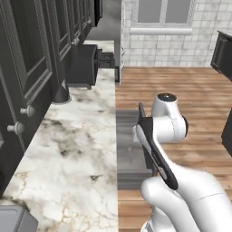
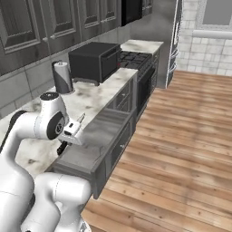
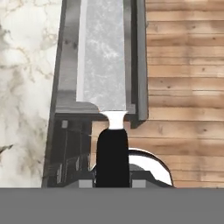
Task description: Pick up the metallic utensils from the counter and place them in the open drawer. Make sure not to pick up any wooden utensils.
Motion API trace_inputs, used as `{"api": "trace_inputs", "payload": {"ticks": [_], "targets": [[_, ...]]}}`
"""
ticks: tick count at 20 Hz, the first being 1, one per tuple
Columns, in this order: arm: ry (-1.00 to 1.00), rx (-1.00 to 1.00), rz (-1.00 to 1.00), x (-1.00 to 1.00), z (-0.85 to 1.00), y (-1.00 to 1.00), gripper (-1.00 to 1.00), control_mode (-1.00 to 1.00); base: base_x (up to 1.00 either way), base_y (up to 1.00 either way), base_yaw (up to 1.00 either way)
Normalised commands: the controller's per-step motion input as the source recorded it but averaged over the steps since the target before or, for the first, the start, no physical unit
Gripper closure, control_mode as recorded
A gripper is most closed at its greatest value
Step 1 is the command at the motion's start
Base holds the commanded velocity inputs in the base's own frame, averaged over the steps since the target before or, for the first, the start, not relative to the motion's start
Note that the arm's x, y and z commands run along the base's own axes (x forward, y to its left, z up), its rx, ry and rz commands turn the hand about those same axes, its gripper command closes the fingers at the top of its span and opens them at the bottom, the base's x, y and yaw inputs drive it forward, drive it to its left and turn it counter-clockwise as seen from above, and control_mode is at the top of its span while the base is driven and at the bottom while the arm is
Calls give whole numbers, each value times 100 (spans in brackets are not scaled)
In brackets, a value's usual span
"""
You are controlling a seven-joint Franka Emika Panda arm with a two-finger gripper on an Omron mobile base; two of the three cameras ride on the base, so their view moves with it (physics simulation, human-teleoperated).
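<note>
My gripper (image 3: pixel 112 181) is shut on the black handle of a metallic utensil (image 3: pixel 105 57), a knife-like piece with a broad grey-silver blade and a white collar. It hangs over the open drawer (image 3: pixel 139 65), with the blade running along the drawer's length. In the right base view the gripper (image 2: pixel 63 146) sits above the near end of the drawer (image 2: pixel 104 124), and the thin blade (image 2: pixel 82 118) pokes up past the hand. The white marble counter (image 1: pixel 72 149) borders the drawer (image 1: pixel 131 174). A faint slim grey shape (image 1: pixel 130 152) shows on the drawer's bottom; I cannot tell what it is. The wooden utensils are out of view.
A black toaster oven (image 2: pixel 93 61) and a grey canister (image 2: pixel 62 77) stand on the counter (image 2: pixel 97 97) beyond the drawer, with a stove (image 2: pixel 136 58) further on. Dark upper cabinets (image 1: pixel 27 68) overhang the counter. Wooden floor (image 2: pixel 181 136) lies beside the drawer front.
</note>
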Motion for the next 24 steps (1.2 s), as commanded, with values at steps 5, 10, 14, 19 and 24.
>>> {"api": "trace_inputs", "payload": {"ticks": [5, 10, 14, 19, 24], "targets": [[3, 2, -10, 93, -53, 0, 100, -100, 0, 0, 0], [12, 0, -1, 68, -44, 3, 100, -100, 0, 0, 0], [14, 0, 1, 67, -37, -4, 100, -100, 0, 0, 0], [17, 0, 2, 70, -39, 1, 100, -100, 0, 0, 0], [10, 0, 2, 38, -47, 0, 100, -100, 0, 0, 0]]}}
